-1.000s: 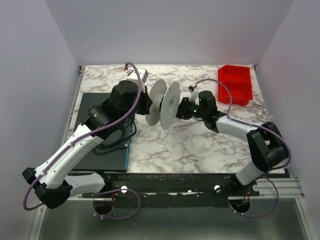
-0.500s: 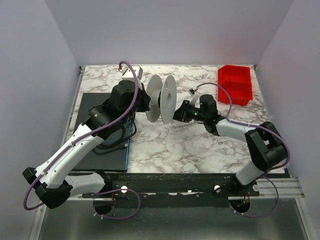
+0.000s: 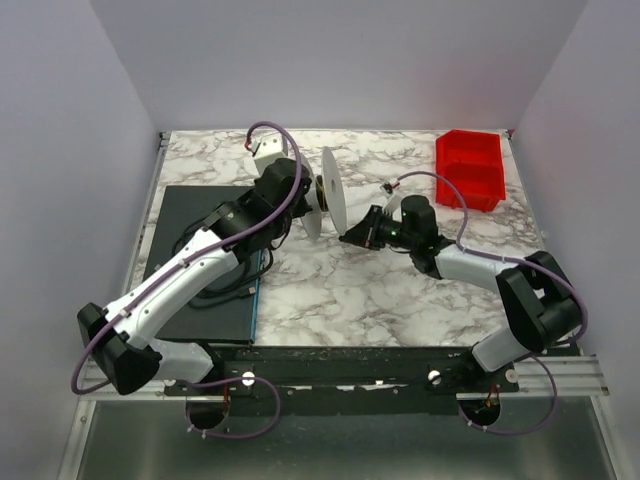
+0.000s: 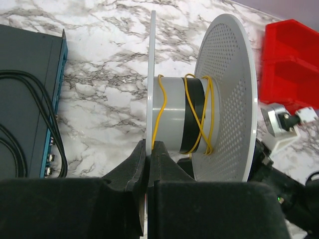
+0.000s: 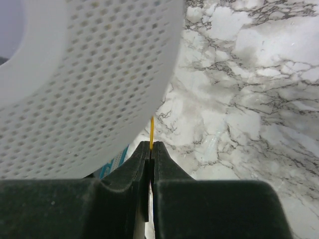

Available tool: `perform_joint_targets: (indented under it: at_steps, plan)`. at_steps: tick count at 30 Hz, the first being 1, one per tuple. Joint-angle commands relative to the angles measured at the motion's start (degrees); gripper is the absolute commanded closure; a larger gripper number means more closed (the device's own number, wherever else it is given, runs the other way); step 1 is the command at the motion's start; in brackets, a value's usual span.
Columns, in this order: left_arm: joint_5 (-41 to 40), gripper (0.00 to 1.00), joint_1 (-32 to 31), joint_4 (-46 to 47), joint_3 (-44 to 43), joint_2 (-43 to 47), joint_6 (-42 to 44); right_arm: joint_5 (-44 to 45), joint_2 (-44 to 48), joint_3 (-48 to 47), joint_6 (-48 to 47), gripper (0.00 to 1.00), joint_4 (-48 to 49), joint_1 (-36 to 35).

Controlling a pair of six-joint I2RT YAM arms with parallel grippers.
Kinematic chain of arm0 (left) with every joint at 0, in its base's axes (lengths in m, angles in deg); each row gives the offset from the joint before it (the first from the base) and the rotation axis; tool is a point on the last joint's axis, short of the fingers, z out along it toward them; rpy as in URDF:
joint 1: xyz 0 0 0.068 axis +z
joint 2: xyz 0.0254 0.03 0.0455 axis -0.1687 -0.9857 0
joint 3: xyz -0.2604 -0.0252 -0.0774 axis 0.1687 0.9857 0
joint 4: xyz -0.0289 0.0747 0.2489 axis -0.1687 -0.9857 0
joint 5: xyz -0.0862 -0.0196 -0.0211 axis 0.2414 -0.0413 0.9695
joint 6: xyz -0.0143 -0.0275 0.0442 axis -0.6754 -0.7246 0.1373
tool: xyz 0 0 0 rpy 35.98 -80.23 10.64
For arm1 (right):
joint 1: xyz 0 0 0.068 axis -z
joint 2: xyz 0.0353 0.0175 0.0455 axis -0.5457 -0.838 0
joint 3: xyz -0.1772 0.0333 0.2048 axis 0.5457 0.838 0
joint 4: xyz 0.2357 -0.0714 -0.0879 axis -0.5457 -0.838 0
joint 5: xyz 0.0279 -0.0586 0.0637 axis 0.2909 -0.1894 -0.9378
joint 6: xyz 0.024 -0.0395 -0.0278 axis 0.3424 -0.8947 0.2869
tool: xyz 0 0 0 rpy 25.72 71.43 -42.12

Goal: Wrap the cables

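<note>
A white spool (image 3: 327, 190) with two round flanges is held above the table. In the left wrist view its grey hub (image 4: 174, 119) carries a few loose turns of thin yellow cable (image 4: 202, 117) over a black band. My left gripper (image 4: 148, 147) is shut on the edge of the near thin flange (image 4: 152, 64). My right gripper (image 5: 150, 145) is shut on the yellow cable (image 5: 151, 130), which runs up behind the perforated flange (image 5: 89, 74). In the top view the right gripper (image 3: 352, 236) sits just right of the spool.
A red bin (image 3: 469, 169) stands at the back right, also in the left wrist view (image 4: 289, 64). A dark flat box (image 3: 200, 265) with black cords (image 4: 30, 114) lies on the left. The table is white marble (image 3: 380, 290).
The left arm has turned and lowered the spool toward the back, so its flanges now stand edge-on. The right gripper has stayed close to the spool.
</note>
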Motion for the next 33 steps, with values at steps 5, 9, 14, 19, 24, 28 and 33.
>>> perform_joint_targets:
  at_steps: [5,9,14,19,24,28,33]
  plan:
    - [-8.5,1.00,0.2,0.1,-6.7,-8.5,-11.1,5.6,1.3,-0.2,1.0,0.96,-3.2,-4.0]
    - [-10.5,1.00,0.1,-1.8,-10.7,-12.8,-9.9,8.4,1.8,-0.8,0.1,0.98,-6.4,-4.6]
    - [-14.9,1.00,-0.5,-5.0,-14.1,-18.3,-5.5,10.2,4.6,-3.0,-1.1,0.99,-10.5,-4.8]
    - [-17.4,1.00,-2.1,-3.8,-13.3,-20.2,-1.8,10.2,6.4,-6.5,-1.1,0.99,-14.1,-4.8]
    - [-19.9,1.00,-4.2,-2.9,-13.9,-21.8,4.4,10.7,6.8,-9.3,-0.3,0.99,-16.4,-4.8]
    - [-21.6,1.00,-6.2,0.4,-13.9,-22.8,13.9,11.2,6.5,-12.9,-0.9,0.99,-19.7,-4.8]
    - [-23.0,1.00,-8.4,4.5,-12.8,-23.8,25.6,11.5,5.0,-17.0,1.5,0.99,-23.3,-4.8]
